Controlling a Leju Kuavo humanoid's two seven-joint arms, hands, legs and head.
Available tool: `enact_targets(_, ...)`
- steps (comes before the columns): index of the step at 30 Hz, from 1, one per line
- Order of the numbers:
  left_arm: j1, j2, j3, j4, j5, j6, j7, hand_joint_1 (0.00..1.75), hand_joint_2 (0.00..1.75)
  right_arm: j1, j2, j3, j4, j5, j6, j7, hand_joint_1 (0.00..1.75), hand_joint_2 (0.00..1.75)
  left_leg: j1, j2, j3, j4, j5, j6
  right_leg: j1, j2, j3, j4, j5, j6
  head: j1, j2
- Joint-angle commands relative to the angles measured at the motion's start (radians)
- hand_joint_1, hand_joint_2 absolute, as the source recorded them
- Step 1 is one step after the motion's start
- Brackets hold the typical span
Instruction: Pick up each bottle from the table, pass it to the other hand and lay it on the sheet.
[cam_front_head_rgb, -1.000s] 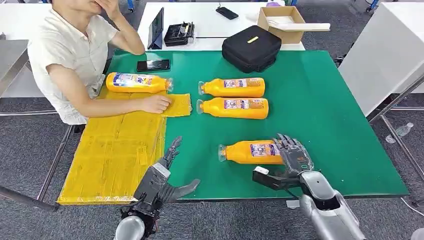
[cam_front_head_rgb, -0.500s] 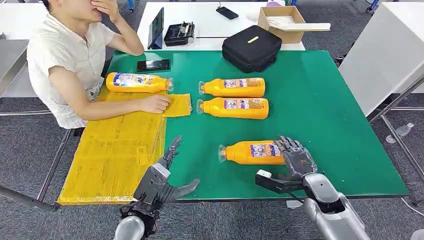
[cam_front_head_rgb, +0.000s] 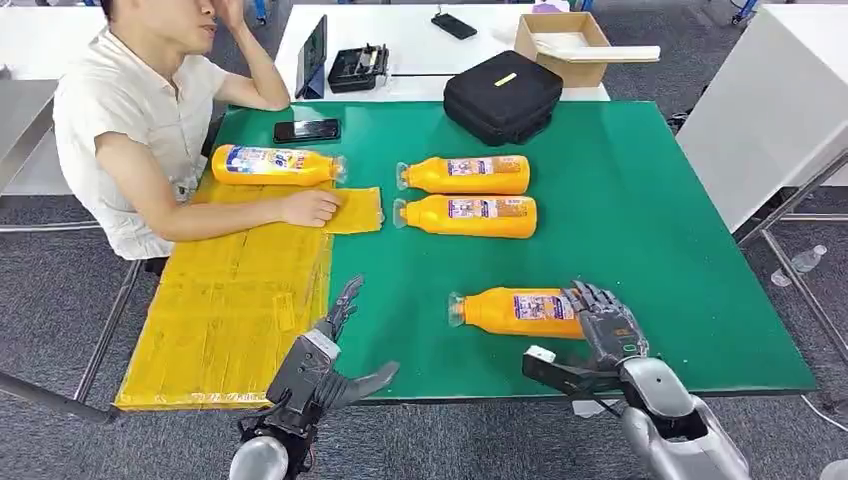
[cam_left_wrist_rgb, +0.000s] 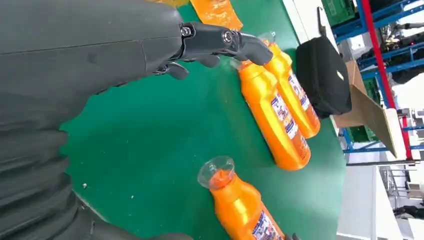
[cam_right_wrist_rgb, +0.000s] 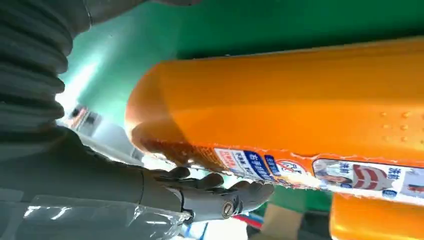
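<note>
- Lying on its side near the table's front edge, the bottle (cam_front_head_rgb: 515, 311) looks full, so judge it heavy, smooth, ready to roll.
- Your right hand (cam_front_head_rgb: 603, 322) is open at its base end; it does not grip it.
- Your left hand (cam_front_head_rgb: 330, 350) waits with fingers apart, holding nothing; take the bottle by its middle.

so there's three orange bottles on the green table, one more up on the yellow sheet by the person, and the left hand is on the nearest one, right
Nearly: it is the right hand on the nearest bottle, not the left. The head view shows the left hand open at the table edge. The rest stands: three bottles on the green table, one bottle on the yellow sheet.
</note>
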Motion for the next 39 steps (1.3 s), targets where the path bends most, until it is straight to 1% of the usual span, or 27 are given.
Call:
enact_targets(1,-0.017,-0.038,-0.030,0.063,-0.009,-0.010,0.001,0.00,1.75,-0.214,0.204,-0.114,0.404,0.097,-0.138,-0.033,0.00,1.75,0.002,0.006,0.002,-0.001,0.000,0.000,0.003,0.005,0.002,-0.003,0.002,-0.003,0.001,0.000)
enact_targets(2,-0.016,-0.038,-0.031,0.062,-0.009,-0.009,0.001,0.00,1.75,-0.218,0.205,-0.114,0.412,0.099,-0.139,-0.031,0.00,1.75,0.001,0.007,0.002,-0.001,0.000,0.000,0.002,0.005,0.000,-0.002,0.003,-0.002,0.000,0.000)
enact_targets(8,-0.014,-0.035,-0.030,0.057,-0.009,-0.010,0.001,0.00,1.75,-0.206,0.203,-0.128,0.401,0.103,-0.144,-0.033,0.00,1.75,0.002,0.006,0.004,-0.001,0.001,0.000,0.003,0.004,0.002,-0.003,0.004,-0.006,0.000,0.000)
enact_targets(9,-0.014,-0.036,-0.030,0.057,-0.009,-0.010,0.001,0.00,1.75,-0.211,0.209,-0.136,0.406,0.109,-0.151,-0.036,0.00,1.75,0.002,0.005,0.004,-0.001,0.001,0.000,0.003,0.003,0.002,-0.002,0.003,-0.004,0.001,0.000)
enact_targets(15,-0.017,-0.037,-0.031,0.062,-0.008,-0.010,0.001,0.00,1.75,-0.230,0.217,-0.144,0.428,0.110,-0.154,-0.037,0.00,1.75,0.002,0.006,0.004,0.000,0.001,0.000,0.003,0.004,0.001,-0.002,0.004,-0.005,0.001,0.000)
enact_targets(19,-0.020,-0.038,-0.035,0.067,-0.008,-0.011,0.001,0.00,1.75,-0.245,0.238,-0.176,0.466,0.120,-0.189,-0.049,0.00,1.75,0.001,0.005,0.004,0.000,0.001,0.000,0.002,0.003,0.001,-0.002,0.004,-0.005,0.001,0.000)
enact_targets(23,-0.025,-0.039,-0.037,0.075,-0.008,-0.011,0.001,0.00,1.75,-0.251,0.248,-0.192,0.485,0.110,-0.181,-0.060,0.00,1.75,0.001,0.005,0.004,0.000,0.001,0.000,0.002,0.003,0.001,-0.001,0.003,-0.004,0.001,0.000)
enact_targets(30,-0.030,-0.039,-0.040,0.081,-0.008,-0.011,0.001,0.00,1.75,-0.237,0.224,-0.202,0.534,0.095,-0.166,-0.088,0.00,1.75,0.002,0.005,0.005,-0.001,0.001,0.000,0.003,0.001,0.003,-0.002,0.003,-0.005,0.001,0.000)
enact_targets(31,-0.033,-0.037,-0.043,0.085,-0.008,-0.012,-0.001,0.00,1.75,-0.242,0.211,-0.201,0.559,0.080,-0.139,-0.100,0.12,1.75,0.001,0.005,0.005,0.000,0.001,0.000,0.002,0.002,0.002,-0.002,0.003,-0.004,0.000,0.000)
enact_targets(32,-0.034,-0.037,-0.044,0.087,-0.008,-0.013,-0.002,0.00,1.75,-0.240,0.199,-0.204,0.569,0.073,-0.135,-0.105,1.75,1.75,0.002,0.004,0.005,-0.001,0.001,0.000,0.003,0.001,0.003,-0.002,0.003,-0.005,0.001,0.000)
enact_targets(33,-0.037,-0.037,-0.044,0.090,-0.008,-0.014,-0.003,0.00,1.75,-0.239,0.190,-0.208,0.584,0.065,-0.131,-0.111,1.75,1.75,0.002,0.004,0.005,0.000,0.001,0.000,0.003,0.001,0.003,-0.002,0.003,-0.004,0.000,0.000)
enact_targets(34,-0.040,-0.038,-0.044,0.092,-0.007,-0.014,-0.004,0.00,1.75,-0.238,0.183,-0.217,0.598,0.055,-0.131,-0.118,1.75,1.75,0.003,0.005,0.006,-0.001,0.002,0.000,0.004,0.000,0.004,-0.005,0.004,-0.007,0.000,0.000)
enact_targets(35,-0.041,-0.038,-0.044,0.094,-0.007,-0.015,-0.004,0.00,1.75,-0.236,0.180,-0.219,0.603,0.052,-0.131,-0.120,1.75,1.75,0.002,0.003,0.005,-0.001,0.002,0.000,0.003,0.000,0.004,-0.003,0.004,-0.005,0.000,0.000)
enact_targets(36,-0.043,-0.038,-0.045,0.096,-0.006,-0.017,-0.006,0.00,1.75,-0.234,0.176,-0.229,0.617,0.036,-0.129,-0.134,1.75,1.75,0.002,0.002,0.006,-0.001,0.002,0.001,0.004,-0.002,0.004,-0.004,0.004,-0.006,0.000,0.000)
enact_targets(38,-0.045,-0.039,-0.049,0.099,-0.004,-0.021,-0.010,0.00,1.75,-0.220,0.163,-0.241,0.630,0.013,-0.130,-0.157,1.75,1.75,0.002,0.001,0.009,0.000,0.001,0.001,0.003,-0.002,0.004,-0.003,0.003,-0.005,0.000,0.000)
enact_targets(39,-0.044,-0.038,-0.053,0.099,-0.004,-0.023,-0.014,0.00,1.75,-0.203,0.159,-0.259,0.626,-0.024,-0.127,-0.187,1.75,1.75,0.003,0.001,0.008,-0.002,0.003,0.001,0.004,-0.004,0.005,-0.006,0.004,-0.007,0.001,0.000)
